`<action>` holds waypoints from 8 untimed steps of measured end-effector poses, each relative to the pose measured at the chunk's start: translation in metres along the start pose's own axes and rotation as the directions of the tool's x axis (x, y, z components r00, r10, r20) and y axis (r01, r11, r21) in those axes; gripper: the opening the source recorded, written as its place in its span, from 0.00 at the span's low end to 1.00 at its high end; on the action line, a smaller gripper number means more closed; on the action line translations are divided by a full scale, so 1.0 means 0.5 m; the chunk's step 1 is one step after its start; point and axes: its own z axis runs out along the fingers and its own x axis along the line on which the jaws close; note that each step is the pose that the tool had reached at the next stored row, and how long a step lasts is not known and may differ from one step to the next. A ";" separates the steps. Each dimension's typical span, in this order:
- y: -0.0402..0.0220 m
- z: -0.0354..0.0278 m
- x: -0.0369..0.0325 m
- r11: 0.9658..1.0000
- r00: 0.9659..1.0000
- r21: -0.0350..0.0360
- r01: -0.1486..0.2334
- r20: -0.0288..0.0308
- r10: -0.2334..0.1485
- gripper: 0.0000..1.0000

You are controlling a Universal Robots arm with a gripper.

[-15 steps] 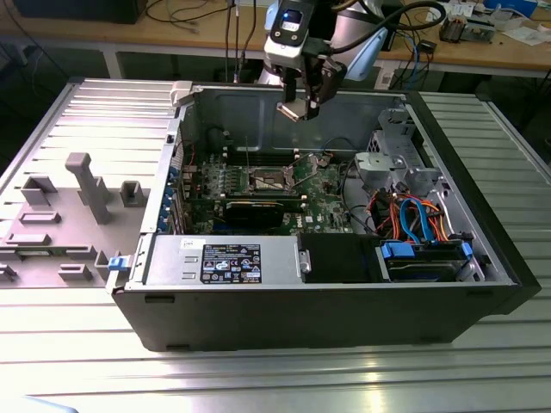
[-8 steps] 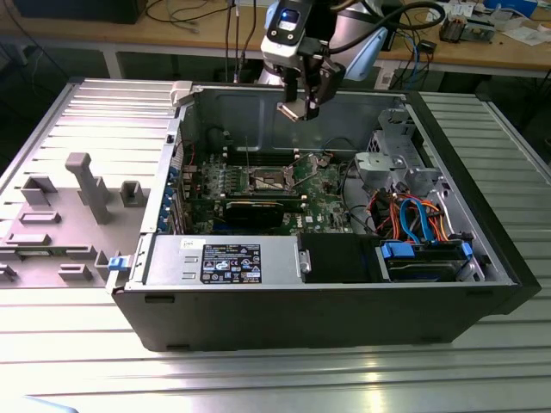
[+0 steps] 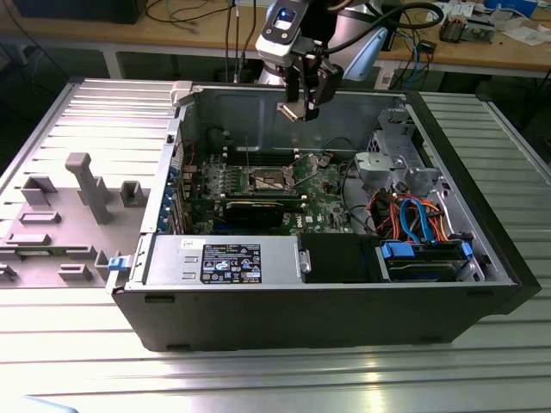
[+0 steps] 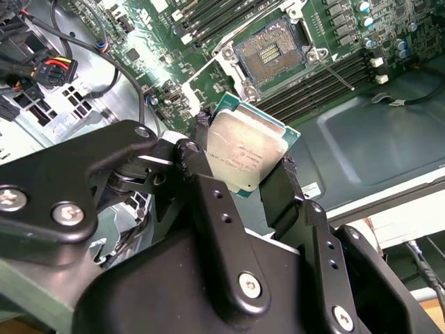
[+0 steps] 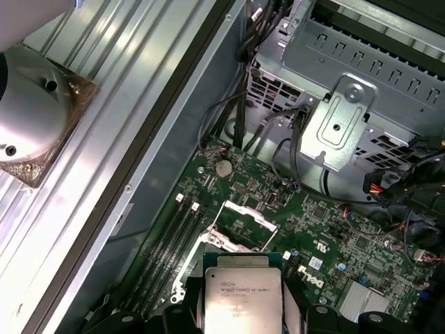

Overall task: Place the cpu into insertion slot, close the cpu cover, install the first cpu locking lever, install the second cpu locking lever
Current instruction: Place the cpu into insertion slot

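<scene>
Your claw (image 4: 245, 145) is pinching the cpu (image 4: 240, 163) by two opposite edges, fingers pressed against its sides, the metal lid turned toward the second wrist camera and tilted rather than level. The insertion slot (image 4: 274, 50) lies well apart from the claw, down on the motherboard (image 4: 167, 42) past the chip's far edge, with its contact field bare. In the exterior view the claw hangs high over the open computer case (image 3: 344, 310), the slot below it and slightly toward that view's left. I judge the chip's edges skewed against the slot's.
</scene>
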 end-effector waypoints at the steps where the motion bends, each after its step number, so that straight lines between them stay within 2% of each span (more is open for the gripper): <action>1: 0.000 0.000 0.000 1.000 1.000 0.000 0.000 0.000 0.000 0.54; 8: 0.000 0.000 0.000 1.000 1.000 0.000 -0.001 0.000 0.001 0.54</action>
